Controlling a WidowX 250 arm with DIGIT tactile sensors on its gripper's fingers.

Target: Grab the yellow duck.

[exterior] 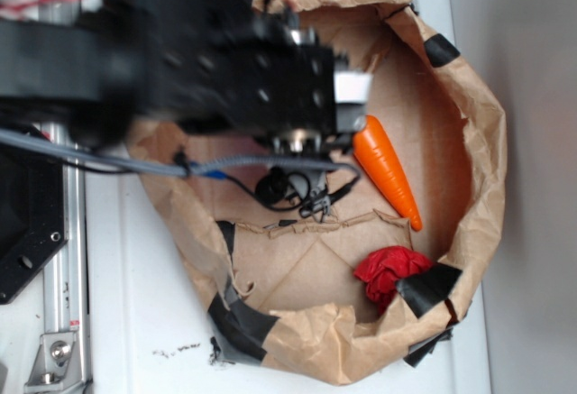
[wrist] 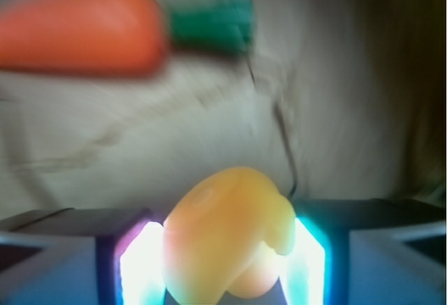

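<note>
The yellow duck (wrist: 227, 235), glossy and lumpy with an orange tinge, fills the gap between my gripper's (wrist: 225, 266) two glowing pads (wrist: 143, 266) in the wrist view. Both pads press against its sides, so the gripper is shut on it. In the exterior view the black arm (exterior: 225, 60) reaches over the left half of the paper-lined tub (exterior: 478, 142). It hides both the fingers and the duck beneath it.
An orange carrot (exterior: 386, 170) with a green top (wrist: 209, 29) lies just beyond the gripper. A red cloth lump (exterior: 389, 270) sits by the tub's near right wall, beside black tape (exterior: 431, 288). Black cables (exterior: 279, 187) hang under the arm.
</note>
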